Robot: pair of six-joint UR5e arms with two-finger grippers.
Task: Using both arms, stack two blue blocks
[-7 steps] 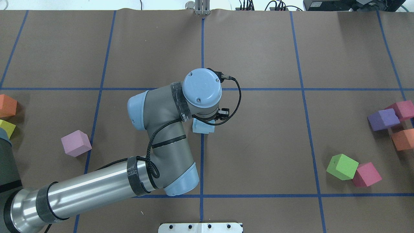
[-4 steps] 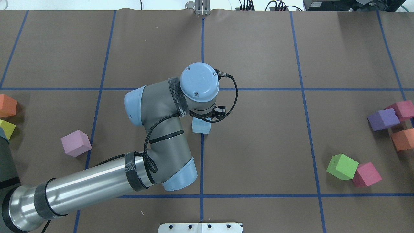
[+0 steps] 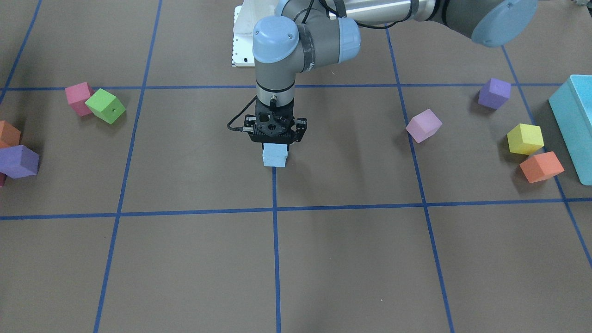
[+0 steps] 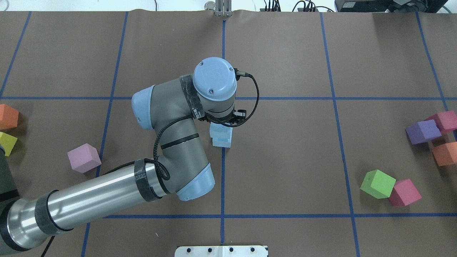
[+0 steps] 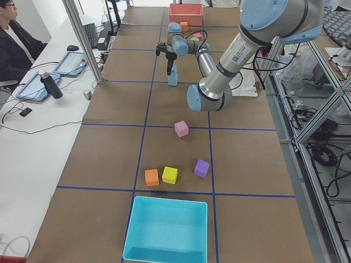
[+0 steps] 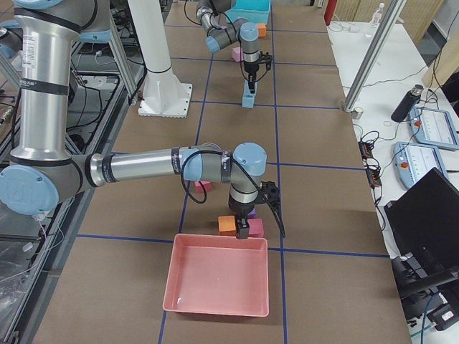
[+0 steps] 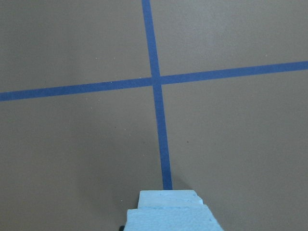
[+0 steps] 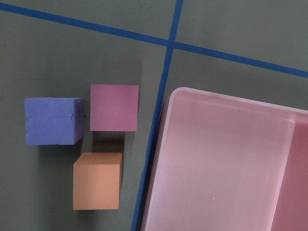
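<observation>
Two blue blocks (image 3: pixel 275 159) stacked beneath left end effector (image 3: pixel 276 144); opening unclear

My feeds are bright and evenly lit from overhead; cubes throw only short, soft shadows, as beside the green cube (image 3: pixel 105 105) at upper left in the front view. Glare streaks the left arm (image 4: pixel 89 207) at lower left in the overhead view. The left wrist picture is duller, the blue blocks (image 7: pixel 171 214) at its bottom edge soft-focused. The right wrist picture has a greenish cast.
</observation>
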